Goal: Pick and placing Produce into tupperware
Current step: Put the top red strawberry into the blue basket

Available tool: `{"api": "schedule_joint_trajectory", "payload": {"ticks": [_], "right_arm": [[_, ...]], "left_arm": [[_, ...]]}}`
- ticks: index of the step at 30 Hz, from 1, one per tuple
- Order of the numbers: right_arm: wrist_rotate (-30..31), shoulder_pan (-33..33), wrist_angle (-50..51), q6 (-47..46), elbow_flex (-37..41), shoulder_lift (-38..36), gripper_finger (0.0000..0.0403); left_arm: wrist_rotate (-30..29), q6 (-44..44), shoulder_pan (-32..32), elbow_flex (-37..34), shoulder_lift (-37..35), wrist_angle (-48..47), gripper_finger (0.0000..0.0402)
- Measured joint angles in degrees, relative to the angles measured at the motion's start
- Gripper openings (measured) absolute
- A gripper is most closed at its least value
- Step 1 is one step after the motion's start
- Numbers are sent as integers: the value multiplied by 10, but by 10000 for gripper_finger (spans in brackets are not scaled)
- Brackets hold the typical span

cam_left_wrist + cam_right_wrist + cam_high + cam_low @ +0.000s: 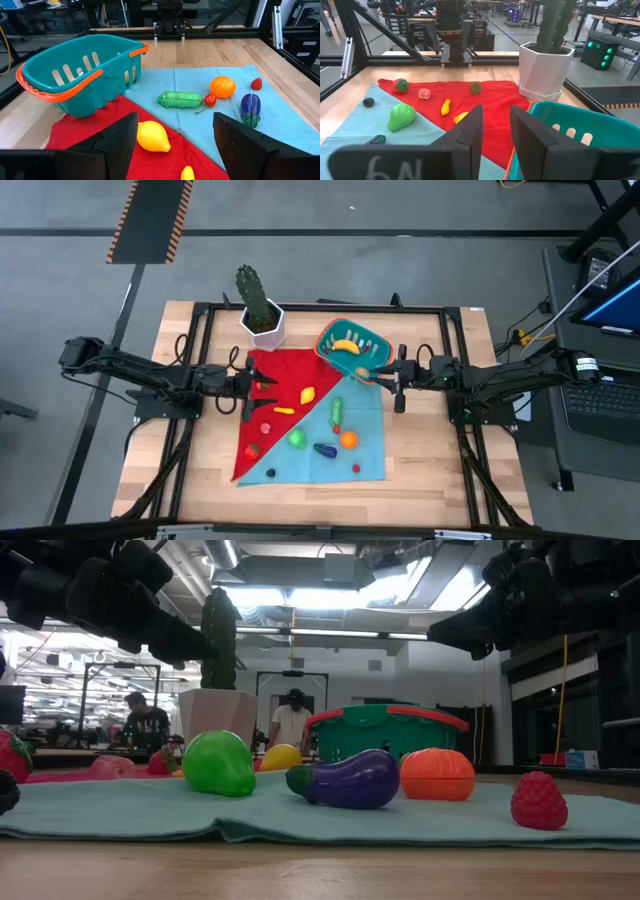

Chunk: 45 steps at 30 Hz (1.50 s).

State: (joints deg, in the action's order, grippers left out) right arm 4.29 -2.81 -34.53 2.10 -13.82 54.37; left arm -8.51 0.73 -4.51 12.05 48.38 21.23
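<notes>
Purple toy eggplant (345,779) lies close to the table-level camera, on a teal cloth (400,825), with a green pear (219,763) at its 9 o'clock and an orange tomato-like fruit (436,774) at its 3 o'clock. A red raspberry (539,801) sits farther toward 3 o'clock.

Seen from above, a red-and-teal cloth covers the table's middle. The teal tupperware (350,349) with an orange rim stands at the cloth's 1 o'clock corner, and a yellow banana (345,346) already lies inside. Most of the produce is scattered on the cloth: a yellow lemon (307,394) near the centre, a green pea pod (337,409) just toward 4 o'clock. A cactus in a white pot (262,326) stands at 11 o'clock.

The left gripper (258,387) hovers at the cloth's 9 o'clock edge, fingers (120,137) spread wide and empty, facing the lemon. The right gripper (386,376) waits at 3 o'clock beside the tub, fingers nearly together, holding nothing.

Likely risks: the rounded lemon could roll or squirt from closing fingers, and a low approach could snag and drag the cloth, shifting other pieces.
</notes>
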Motion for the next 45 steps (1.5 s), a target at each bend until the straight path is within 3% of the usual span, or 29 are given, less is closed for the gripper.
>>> {"api": "schedule_joint_trajectory", "payload": {"ticks": [15,23,28,34,39,45], "right_arm": [[0,0,1,0,0,0,98],[0,0,1,0,0,0,98],[1,0,1,0,0,0,98],[1,0,1,0,0,0,98],[1,0,1,1,0,0,98],[1,0,1,1,0,0,98]], "left_arm": [[5,-9,-13,0,0,-13,247],[-66,17,-12,0,0,-134,247],[-71,41,-12,7,0,-173,247],[-91,68,6,82,0,-385,247],[-89,68,35,136,0,-489,247],[-40,67,72,146,0,-525,244]]}}
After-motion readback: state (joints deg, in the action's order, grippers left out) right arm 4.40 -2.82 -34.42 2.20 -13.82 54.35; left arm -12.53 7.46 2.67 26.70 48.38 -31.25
